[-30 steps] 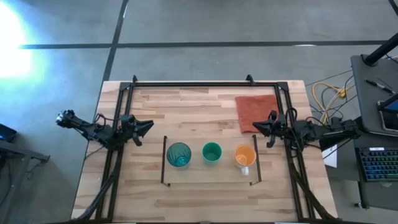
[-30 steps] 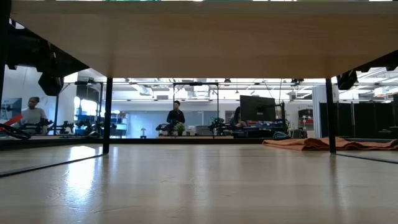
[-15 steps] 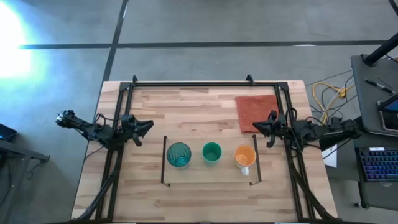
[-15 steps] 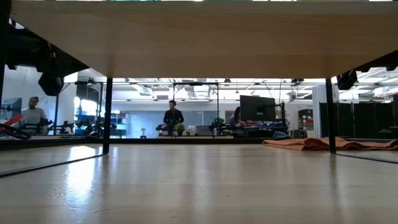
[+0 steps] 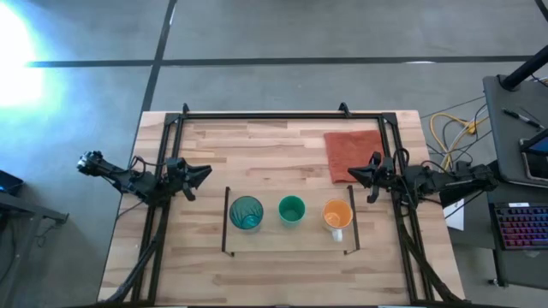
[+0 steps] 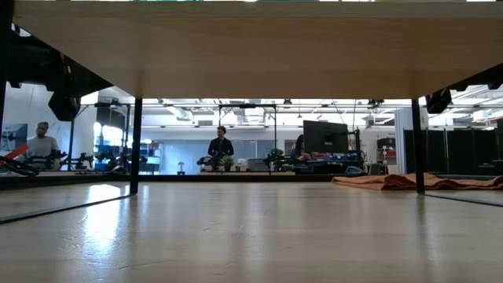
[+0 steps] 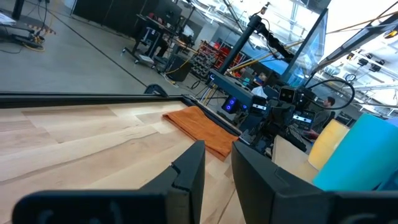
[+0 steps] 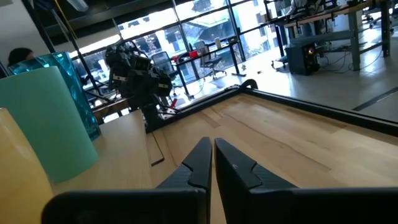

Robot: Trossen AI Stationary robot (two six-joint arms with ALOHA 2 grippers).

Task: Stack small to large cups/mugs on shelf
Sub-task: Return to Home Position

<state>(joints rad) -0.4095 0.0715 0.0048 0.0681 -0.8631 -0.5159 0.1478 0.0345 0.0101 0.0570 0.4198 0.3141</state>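
Three cups stand in a row on the light wood shelf (image 5: 291, 239), between its two dark bars: the translucent teal tumbler (image 5: 246, 212) on the left, the green cup (image 5: 292, 210) in the middle and the orange mug (image 5: 337, 214) on the right, each on its base and mouth up. My left gripper (image 5: 205, 174) is at the table's left side, left of the tumbler, slightly open and empty. My right gripper (image 5: 351, 176) is at the right side, just beyond the mug, shut and empty. The right wrist view shows the mug (image 8: 18, 174), green cup (image 8: 56, 124) and tumbler (image 8: 79, 81).
A red-orange cloth (image 5: 353, 156) lies flat at the table's far right, beside my right gripper. A dark frame (image 5: 274, 115) runs round the table. In the low view the shelf's underside (image 6: 251, 47) stands on dark legs (image 6: 136, 145) above the table. People are far off in the room.
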